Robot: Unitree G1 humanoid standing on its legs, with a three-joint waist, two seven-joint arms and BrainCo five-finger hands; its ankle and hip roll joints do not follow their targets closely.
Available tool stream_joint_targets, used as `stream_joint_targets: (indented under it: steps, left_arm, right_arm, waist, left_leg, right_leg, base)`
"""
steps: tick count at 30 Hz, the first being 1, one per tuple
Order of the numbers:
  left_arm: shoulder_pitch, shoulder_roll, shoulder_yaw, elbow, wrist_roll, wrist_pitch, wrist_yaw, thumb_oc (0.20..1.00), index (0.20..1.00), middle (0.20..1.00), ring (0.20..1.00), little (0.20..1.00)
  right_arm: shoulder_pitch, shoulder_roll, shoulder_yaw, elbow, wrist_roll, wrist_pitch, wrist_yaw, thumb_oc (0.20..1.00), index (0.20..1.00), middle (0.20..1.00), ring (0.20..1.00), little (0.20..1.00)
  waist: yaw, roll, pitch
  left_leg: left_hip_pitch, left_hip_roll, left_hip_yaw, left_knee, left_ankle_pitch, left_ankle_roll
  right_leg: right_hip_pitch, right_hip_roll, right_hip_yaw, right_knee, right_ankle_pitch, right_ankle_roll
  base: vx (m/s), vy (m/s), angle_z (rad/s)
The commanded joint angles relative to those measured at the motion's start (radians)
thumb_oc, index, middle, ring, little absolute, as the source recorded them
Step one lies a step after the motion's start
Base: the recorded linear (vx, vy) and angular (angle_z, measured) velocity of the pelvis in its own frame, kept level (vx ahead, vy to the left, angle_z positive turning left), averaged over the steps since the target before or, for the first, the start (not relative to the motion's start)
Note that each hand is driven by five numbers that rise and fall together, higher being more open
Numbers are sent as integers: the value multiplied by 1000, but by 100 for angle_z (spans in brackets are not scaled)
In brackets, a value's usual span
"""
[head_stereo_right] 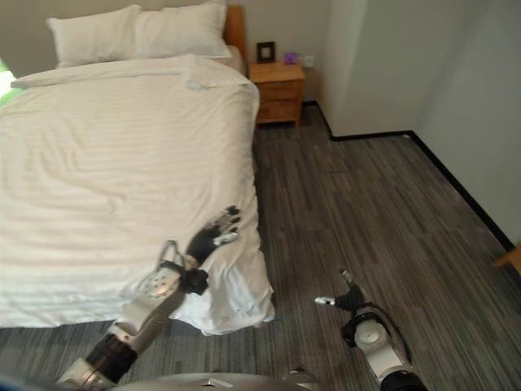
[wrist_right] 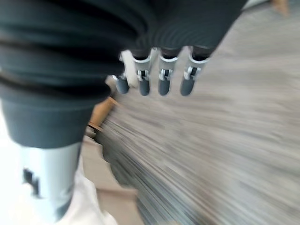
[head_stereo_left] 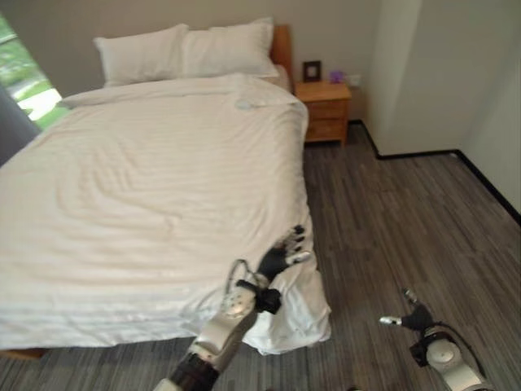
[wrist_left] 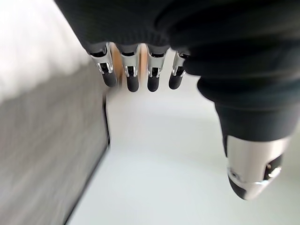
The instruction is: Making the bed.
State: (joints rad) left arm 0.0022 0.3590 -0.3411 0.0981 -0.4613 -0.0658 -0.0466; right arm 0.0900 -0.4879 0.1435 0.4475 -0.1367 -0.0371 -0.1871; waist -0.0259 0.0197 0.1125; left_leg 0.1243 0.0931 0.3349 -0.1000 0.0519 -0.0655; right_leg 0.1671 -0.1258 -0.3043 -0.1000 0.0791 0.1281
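Note:
A bed with a white striped duvet (head_stereo_left: 155,187) fills the left of the room, with two white pillows (head_stereo_left: 187,50) at its head. The duvet's near right corner (head_stereo_left: 297,314) hangs rumpled over the bed's edge. My left hand (head_stereo_left: 281,254) is over that corner, fingers (wrist_left: 132,77) straight and relaxed, holding nothing. My right hand (head_stereo_left: 411,316) hangs above the floor to the right of the bed, its fingers (wrist_right: 161,82) straight and empty.
A wooden nightstand (head_stereo_left: 324,107) stands beside the head of the bed, with a dark picture frame (head_stereo_left: 312,71) and a small purple thing (head_stereo_left: 336,76) on it. Grey wood-look floor (head_stereo_left: 407,220) stretches to the right up to pale walls. A window (head_stereo_left: 20,77) is at far left.

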Motion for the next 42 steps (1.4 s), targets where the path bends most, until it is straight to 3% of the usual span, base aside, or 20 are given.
stream_joint_targets:
  steps: [1,3,4,5,8,13,14,15,16,21,22,26,27,28,31,32,38,42]
  left_arm:
    - [38,41,61,2,65,-70,3,1000,1000,1000,1000,1000]
    - [97,30,146,43,72,-73,5,1000,1000,1000,1000,1000]
    - [114,25,187,66,70,-78,11,1000,1000,1000,1000,1000]
    - [141,13,241,95,68,-85,25,1000,1000,1000,1000,1000]
    - [166,5,286,113,66,-93,37,1000,1000,1000,1000,1000]
    - [203,-5,341,156,55,-100,52,1000,1000,1000,1000,1000]
    - [227,2,342,171,52,-100,45,1000,1000,1000,1000,1000]
    - [239,4,333,188,46,-99,45,1000,1000,1000,1000,1000]
    - [252,18,318,175,40,-104,40,1000,1000,1000,1000,1000]
    - [253,50,268,168,53,-112,31,1000,1000,1000,1000,1000]
    - [251,50,266,169,53,-113,31,1000,1000,1000,1000,1000]
    - [216,65,219,171,54,-123,27,1000,1000,1000,1000,1000]
    - [206,68,206,163,55,-130,28,1000,1000,1000,1000,1000]
    - [203,66,204,163,55,-130,29,1000,1000,1000,1000,1000]
    - [188,55,179,179,59,-137,25,1000,1000,1000,1000,1000]
    - [168,43,150,197,63,-141,20,1000,1000,1000,1000,1000]
    - [142,8,115,239,68,-136,6,1000,1000,1000,1000,1000]
    - [112,-17,116,272,59,-126,7,1000,1000,1000,1000,1000]
  right_arm:
    - [-94,-49,-92,75,63,-100,-6,1000,1000,1000,1000,1000]
    - [-113,-37,-92,54,90,-113,25,1000,1000,1000,1000,1000]
    - [-131,-29,-95,41,103,-117,28,366,366,366,366,366]
    - [-149,-14,-97,-17,135,-122,40,200,200,200,200,200]
    - [-166,12,-99,-71,180,-134,49,200,200,200,200,200]
    - [-255,130,-70,-45,410,-171,89,200,200,200,200,200]
    - [-339,229,-55,40,648,-202,121,200,200,200,200,200]
    - [-398,360,-107,92,999,-243,181,200,200,200,200,200]
    - [-442,447,-135,109,1188,-314,190,200,200,200,200,200]
    - [-517,482,-137,130,1278,-363,172,200,200,200,200,200]
    - [-520,481,-138,131,1278,-363,172,200,200,200,200,200]
    - [-553,453,-157,176,1240,-368,133,200,200,200,200,200]
    - [-568,427,-176,171,1227,-380,122,200,200,200,200,200]
    - [-570,425,-178,171,1226,-380,120,200,200,200,200,200]
    - [-593,374,-228,174,1219,-394,103,200,200,200,200,200]
    - [-606,323,-279,208,1218,-401,81,200,200,200,200,200]
    - [-584,186,-413,349,1221,-380,39,200,200,200,200,200]
    - [-481,89,-508,457,1238,-335,50,200,200,200,200,200]
  waist:
    - [32,-14,29]
    - [61,-21,21]
    - [77,-25,16]
    - [102,-31,12]
    - [125,-37,9]
    - [204,-52,4]
    - [270,-63,3]
    - [316,-68,8]
    - [360,-68,21]
    - [413,-51,56]
    - [413,-51,56]
    - [405,0,111]
    - [392,29,137]
    - [393,30,137]
    - [368,71,163]
    - [339,102,180]
    - [277,152,195]
    - [217,156,184]
  left_leg:
    - [-3,-6,-34,22,-64,4]
    - [-7,-9,-46,21,-64,4]
    - [-10,-11,-53,21,-64,4]
    - [-16,-15,-65,19,-63,5]
    - [-24,-20,-78,19,-61,6]
    - [-51,-34,-127,18,-54,7]
    - [-73,-48,-167,18,-47,7]
    - [-80,-55,-200,19,-63,-2]
    - [-108,-63,-232,20,-54,-7]
    - [-175,-75,-276,22,-31,-14]
    - [-177,-76,-277,22,-30,-14]
    - [-255,-82,-298,23,0,-24]
    - [-288,-82,-296,23,14,-29]
    - [-292,-81,-296,23,16,-29]
    - [-346,-80,-291,22,34,-35]
    - [-389,-79,-282,21,45,-38]
    - [-444,-85,-246,17,47,-41]
    - [-426,-88,-209,13,22,-35]
  right_leg:
    - [35,8,-55,53,-164,19]
    - [40,6,-76,54,-165,18]
    - [43,5,-86,54,-164,18]
    - [45,2,-100,53,-162,19]
    - [47,-2,-118,54,-162,20]
    - [55,-9,-178,57,-165,19]
    - [62,-13,-226,60,-168,19]
    - [71,-11,-239,64,-191,24]
    - [65,-10,-271,67,-198,24]
    - [25,-11,-314,80,-208,18]
    - [23,-11,-315,81,-209,18]
    - [-55,-22,-327,109,-220,9]
    - [-104,-32,-323,132,-223,5]
    - [-109,-33,-323,136,-224,5]
    - [-185,-54,-313,172,-226,0]
    - [-246,-71,-296,198,-228,0]
    - [-334,-99,-245,213,-222,6]
    - [-333,-105,-199,182,-206,16]
  base:
    - [56,20,16]
    - [59,21,33]
    - [81,48,42]
    - [66,56,40]
    - [34,47,27]
    - [40,73,51]
    - [172,138,108]
    - [179,155,101]
    - [126,87,99]
    - [-12,54,91]
    - [-68,75,-18]
    - [-112,58,-7]
    - [-127,58,-2]
    - [-138,64,-6]
    - [-111,70,-14]
    - [-143,88,-9]
    - [-60,76,-14]
    - [33,73,-30]
